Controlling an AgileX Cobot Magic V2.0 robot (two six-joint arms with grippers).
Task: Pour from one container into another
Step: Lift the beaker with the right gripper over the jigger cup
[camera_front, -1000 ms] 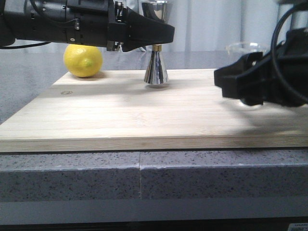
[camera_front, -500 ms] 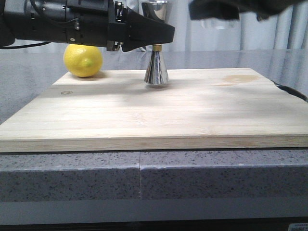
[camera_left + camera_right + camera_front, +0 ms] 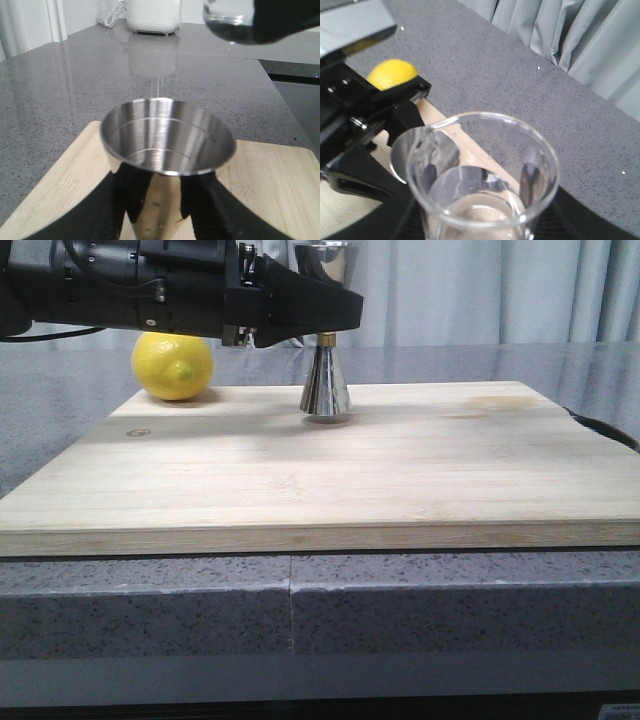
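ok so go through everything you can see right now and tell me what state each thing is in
beaker: upright in the right pincer, some clear liquid inside, raised above the jigger.
jigger: upright on the board, top cup looks empty, gripped by the left pincer.
lemon: whole, resting at the board's far left corner.
cutting board: flat on the counter, faint stain near the far right corner.

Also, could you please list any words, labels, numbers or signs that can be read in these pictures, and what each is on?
None can be read.
Cutting board: a small round mark near its left edge, too small to read.
Glass beaker: no legible markings.
Steel jigger: only plain lines inside the cup.
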